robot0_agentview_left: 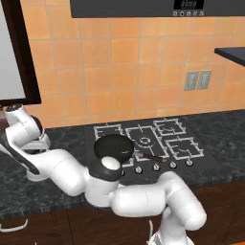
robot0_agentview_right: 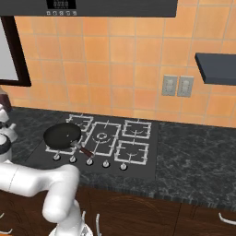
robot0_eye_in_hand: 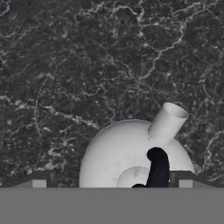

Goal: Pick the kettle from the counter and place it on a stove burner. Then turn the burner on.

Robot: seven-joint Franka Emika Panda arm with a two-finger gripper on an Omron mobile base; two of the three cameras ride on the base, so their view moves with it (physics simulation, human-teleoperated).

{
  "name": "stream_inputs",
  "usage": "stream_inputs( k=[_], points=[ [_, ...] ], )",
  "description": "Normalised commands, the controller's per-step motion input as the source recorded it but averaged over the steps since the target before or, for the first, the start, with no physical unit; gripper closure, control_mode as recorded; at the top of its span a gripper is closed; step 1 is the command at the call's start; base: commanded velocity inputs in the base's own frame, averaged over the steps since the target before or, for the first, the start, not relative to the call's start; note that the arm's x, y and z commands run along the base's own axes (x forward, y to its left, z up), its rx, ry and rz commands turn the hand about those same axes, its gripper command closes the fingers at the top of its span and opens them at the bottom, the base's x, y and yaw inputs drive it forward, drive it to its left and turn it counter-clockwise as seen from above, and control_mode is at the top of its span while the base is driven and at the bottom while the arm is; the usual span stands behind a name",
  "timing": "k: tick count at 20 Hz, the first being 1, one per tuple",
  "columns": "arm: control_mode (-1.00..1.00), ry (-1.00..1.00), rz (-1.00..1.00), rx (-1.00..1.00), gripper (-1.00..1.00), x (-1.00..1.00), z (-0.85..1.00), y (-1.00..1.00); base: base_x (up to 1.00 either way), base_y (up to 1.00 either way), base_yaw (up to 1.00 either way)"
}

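Seen from above in the hand view, the silvery-white kettle [robot0_eye_in_hand: 127, 153] stands on the dark marbled counter [robot0_eye_in_hand: 87, 65], its short spout [robot0_eye_in_hand: 168, 122] pointing up-right and its black handle [robot0_eye_in_hand: 158, 168] arching over the dome. My gripper [robot0_eye_in_hand: 111, 181] hangs open just above it, one fingertip on each side of the body and not touching it. In the left base view my arm stretches far left over the counter [robot0_agentview_left: 225, 134]. The small stove burners [robot0_agentview_left: 183, 147] [robot0_agentview_right: 131, 152] on the right side of the cooktop are bare.
A black frying pan [robot0_agentview_left: 113, 147] [robot0_agentview_right: 62, 135] covers the cooktop's front left burner, handle pointing right. The large central burner [robot0_agentview_left: 143, 140] is bare. A row of knobs [robot0_agentview_left: 155, 166] [robot0_agentview_right: 90, 162] lines the cooktop's front edge. A dark shelf [robot0_agentview_right: 216, 68] juts out at upper right.
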Motion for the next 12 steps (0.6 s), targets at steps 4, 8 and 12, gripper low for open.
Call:
stream_inputs(
  k=[4, 8, 12],
  points=[
    [-1.0, -0.01, 0.0, -0.05, 1.0, 0.0, -0.49, 0.06, 0.0, 0.0, 0.0],
    [-1.0, -0.11, 0.0, -0.09, 1.0, -0.3, -0.39, -0.17, 0.0, 0.0, 0.0],
    [-1.0, -0.53, -0.01, -0.09, 1.0, -0.72, -0.12, -0.75, 0.0, 0.0, 0.0]
  ],
)
